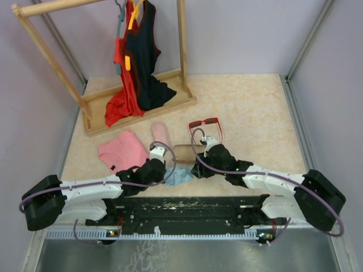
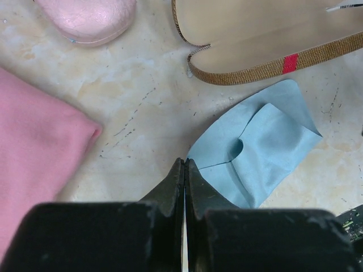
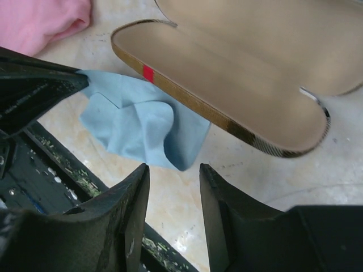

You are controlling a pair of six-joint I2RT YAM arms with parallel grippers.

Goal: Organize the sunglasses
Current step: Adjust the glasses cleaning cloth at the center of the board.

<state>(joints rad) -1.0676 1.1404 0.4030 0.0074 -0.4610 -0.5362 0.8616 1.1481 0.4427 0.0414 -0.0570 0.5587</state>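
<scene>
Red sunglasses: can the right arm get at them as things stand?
Probably yes. The red sunglasses lie uncovered just beyond the right gripper, whose jaws stand open and empty; nothing seems to block the short way forward.

The sunglasses (image 1: 211, 121) look red plastic, the blue cloth (image 2: 266, 147) soft and matt, the open case (image 2: 255, 28) woven outside.

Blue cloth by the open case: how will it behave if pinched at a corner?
Likely floppy: the blue cloth already lies folded and creased, so it should drape when lifted. Probably thin and light; a push would likely bunch it, not slide it.
</scene>
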